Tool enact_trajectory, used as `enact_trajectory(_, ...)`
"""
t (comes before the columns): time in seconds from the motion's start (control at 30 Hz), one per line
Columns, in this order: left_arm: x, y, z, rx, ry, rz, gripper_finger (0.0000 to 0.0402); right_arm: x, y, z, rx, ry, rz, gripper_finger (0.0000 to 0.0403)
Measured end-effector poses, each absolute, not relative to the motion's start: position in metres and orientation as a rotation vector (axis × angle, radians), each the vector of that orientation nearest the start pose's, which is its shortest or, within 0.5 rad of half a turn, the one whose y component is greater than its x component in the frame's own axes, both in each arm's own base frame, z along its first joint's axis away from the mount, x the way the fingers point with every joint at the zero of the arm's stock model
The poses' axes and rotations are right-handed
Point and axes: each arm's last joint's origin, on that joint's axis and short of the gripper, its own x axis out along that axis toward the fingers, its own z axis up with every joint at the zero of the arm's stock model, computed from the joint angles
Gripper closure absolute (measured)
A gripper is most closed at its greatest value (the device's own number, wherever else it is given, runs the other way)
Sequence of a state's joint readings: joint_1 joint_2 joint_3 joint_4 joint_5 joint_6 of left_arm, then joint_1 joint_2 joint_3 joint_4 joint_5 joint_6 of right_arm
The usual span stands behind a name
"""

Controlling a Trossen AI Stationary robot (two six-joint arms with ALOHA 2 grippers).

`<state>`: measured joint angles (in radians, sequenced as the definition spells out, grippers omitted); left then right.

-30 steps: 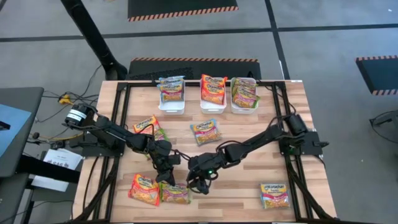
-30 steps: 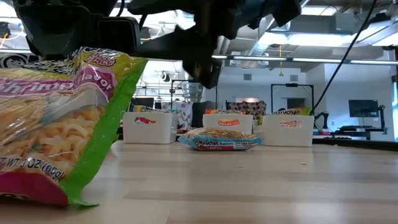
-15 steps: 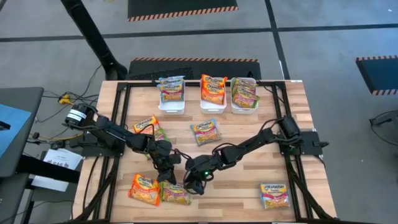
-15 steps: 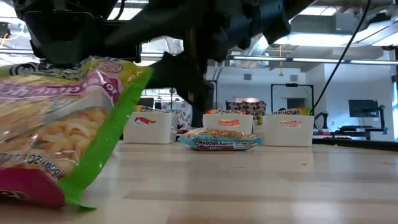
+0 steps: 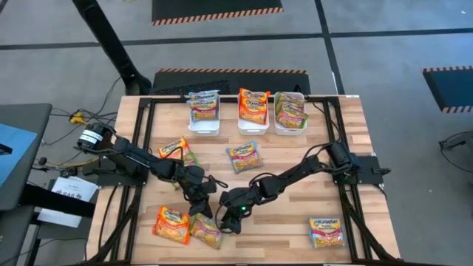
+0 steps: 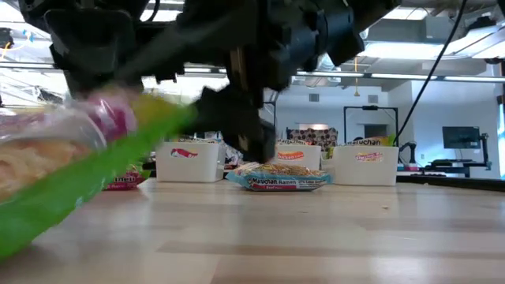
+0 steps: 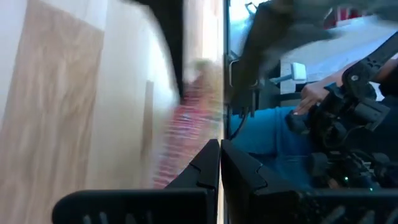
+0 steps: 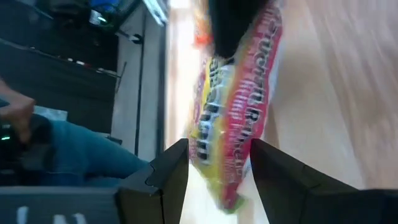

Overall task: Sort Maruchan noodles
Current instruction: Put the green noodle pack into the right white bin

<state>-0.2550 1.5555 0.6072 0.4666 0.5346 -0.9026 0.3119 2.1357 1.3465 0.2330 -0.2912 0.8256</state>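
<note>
Both arms cross the tabletop's near-left middle, blocking passage there; bare wood lies open between them and the lone packet near right.

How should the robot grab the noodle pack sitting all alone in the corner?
Pinch the lone packet by an edge seam, coming straight down from above: it lies flat on the table, with nothing touching it.

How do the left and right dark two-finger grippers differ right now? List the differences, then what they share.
The left gripper is shut, its fingers pressed together; the right gripper is open. Nothing sits between the left gripper's fingers, while the green-edged plastic ramen packet lies between the right gripper's. Shared: both sit close together at that packet.
</note>
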Motion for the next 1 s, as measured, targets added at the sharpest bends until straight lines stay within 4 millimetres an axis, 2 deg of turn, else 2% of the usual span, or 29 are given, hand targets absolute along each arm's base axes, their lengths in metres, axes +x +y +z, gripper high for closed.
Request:
enact_trajectory(0.13, 0.281, -0.088, 0.167, -0.892, 0.785, -0.515, 0.0401, 0.433, 0.148, 0.143, 0.786, 0.787, 0.308, 0.0211)
enact_trajectory(0.23, 0.284, -0.089, 0.171, -0.888, 0.77, -0.524, 0.0401, 0.431, 0.147, 0.141, 0.791, 0.816, 0.29, 0.0238)
enact_trajectory(0.33, 0.285, -0.088, 0.171, -0.89, 0.767, -0.52, 0.0401, 0.43, 0.147, 0.139, 0.816, 0.84, 0.269, 0.0291)
enact_trajectory(0.47, 0.286, -0.084, 0.171, -0.894, 0.761, -0.51, 0.0401, 0.431, 0.148, 0.127, 0.828, 0.882, 0.247, 0.0379)
enact_trajectory(0.5, 0.286, -0.083, 0.171, -0.896, 0.76, -0.508, 0.0401, 0.432, 0.149, 0.128, 0.831, 0.885, 0.259, 0.0389)
enact_trajectory(0.6, 0.286, -0.079, 0.171, -0.906, 0.776, -0.535, 0.0401, 0.433, 0.15, 0.133, 0.833, 0.881, 0.257, 0.0391)
enact_trajectory(0.73, 0.286, -0.079, 0.171, -0.914, 0.796, -0.577, 0.0401, 0.425, 0.143, 0.127, 0.791, 0.979, 0.189, 0.0397)
enact_trajectory(0.93, 0.286, -0.079, 0.171, -0.904, 0.79, -0.578, 0.0401, 0.416, 0.138, 0.154, 0.697, 1.053, 0.149, 0.0398)
enact_trajectory(1.0, 0.286, -0.078, 0.172, -0.902, 0.781, -0.58, 0.0401, 0.407, 0.135, 0.163, 0.651, 1.101, 0.113, 0.0398)
